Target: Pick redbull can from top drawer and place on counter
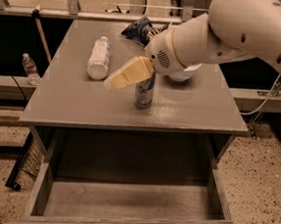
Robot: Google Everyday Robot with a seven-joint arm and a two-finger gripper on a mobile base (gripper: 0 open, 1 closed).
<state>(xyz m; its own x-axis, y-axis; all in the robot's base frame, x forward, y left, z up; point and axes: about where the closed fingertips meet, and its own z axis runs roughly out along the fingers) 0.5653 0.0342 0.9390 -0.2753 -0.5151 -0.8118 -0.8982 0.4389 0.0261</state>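
The redbull can (pixel 143 92) stands upright on the counter (pixel 82 104), near its front middle. My gripper (pixel 115 81) is cream-coloured and points down-left. It sits just left of the can at the height of the can's upper part, and its base covers the can's top. The white arm (pixel 236 29) comes in from the upper right. The top drawer (pixel 123 201) is pulled out below the counter, and its grey floor is bare.
A clear water bottle (pixel 98 57) lies on its side on the counter's left. A dark blue bag (pixel 139 29) lies at the back. A white bowl (pixel 181 77) is partly hidden under the arm. Another bottle (pixel 30 68) stands on a grey ledge at left.
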